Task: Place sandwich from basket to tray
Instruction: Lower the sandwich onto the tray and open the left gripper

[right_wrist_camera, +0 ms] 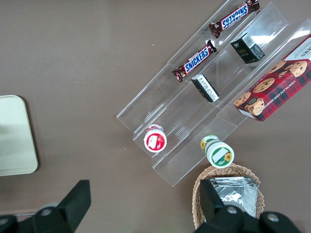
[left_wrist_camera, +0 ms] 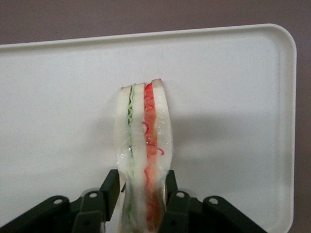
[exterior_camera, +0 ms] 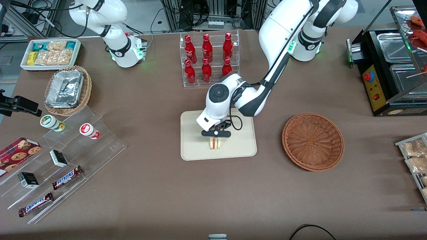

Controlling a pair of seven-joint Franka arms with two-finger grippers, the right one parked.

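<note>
Sandwich [exterior_camera: 216, 143] stands on edge over the tray [exterior_camera: 193, 150] — pinched between the gripper's [exterior_camera: 216, 134] fingers [left_wrist_camera: 109, 187], near the tray's nearer rim. Toward the working arm's end sits the basket [exterior_camera: 313, 141], apart from the tray.

— What is sitting around the brown table [exterior_camera: 160, 186]?

— Six red bottles [exterior_camera: 207, 57] are standing in a clear rack [exterior_camera: 209, 36]. Toward the parked arm's end, a white box of snack packets [exterior_camera: 50, 53] is lying beside a tan wicker basket [exterior_camera: 68, 90] that is holding foil containers [exterior_camera: 64, 88].

— And nearer the camera?

— A clear stepped stand [exterior_camera: 63, 163] is carrying two Snickers bars [exterior_camera: 66, 177], two small dark boxes [exterior_camera: 58, 158] and two lidded cups [exterior_camera: 89, 130], with a cookie box [exterior_camera: 18, 150] lying beside it. Toward the working arm's end, a black food warmer [exterior_camera: 390, 71] is holding metal pans [exterior_camera: 393, 46], and bagged snacks [exterior_camera: 415, 154] are lying on a rack near the table edge
</note>
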